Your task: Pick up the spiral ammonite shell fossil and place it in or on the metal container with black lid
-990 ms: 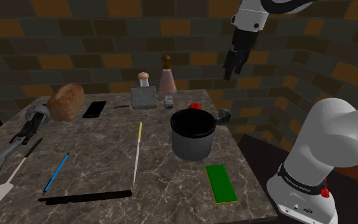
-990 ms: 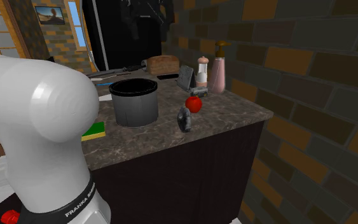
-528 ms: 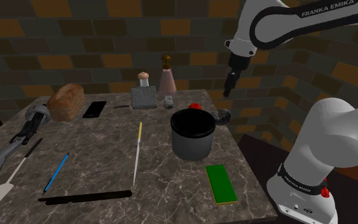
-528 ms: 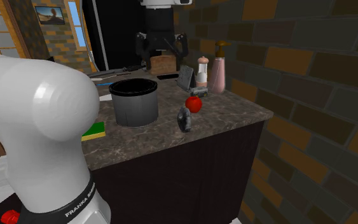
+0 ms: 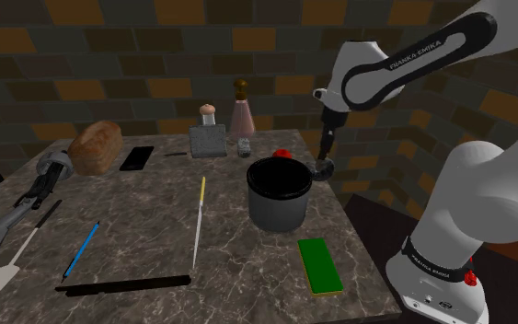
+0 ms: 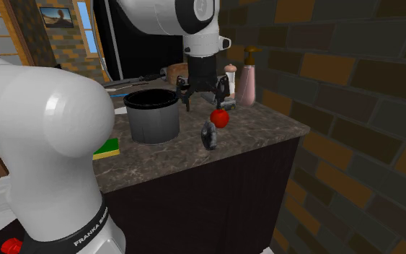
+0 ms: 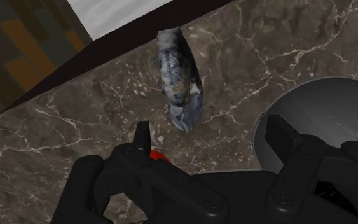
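Currently, a dark marbled counter (image 5: 155,230) is seen across the lower left of the shoulder view, with many small things laid on it. The white arm (image 5: 385,69) is bent down from the upper right of that view toward the counter's right edge. A dark grey container (image 5: 280,198) with a black rim is set upright near the middle of the frame, and its top is open. A flat green block (image 5: 319,265) is laid to the lower right of it.

In the second exterior view the black gripper (image 6: 207,103) is pointed down over the counter with its fingers apart, and nothing is held. The grey-blue spiral fossil (image 6: 208,135) is found on the counter near the front edge, at the lower right of the container, below the gripper and not touched by it. In the wrist view the fossil (image 7: 180,76) is seen just beyond the fingertips. A small red tomato (image 6: 220,117) is placed just behind the fossil.
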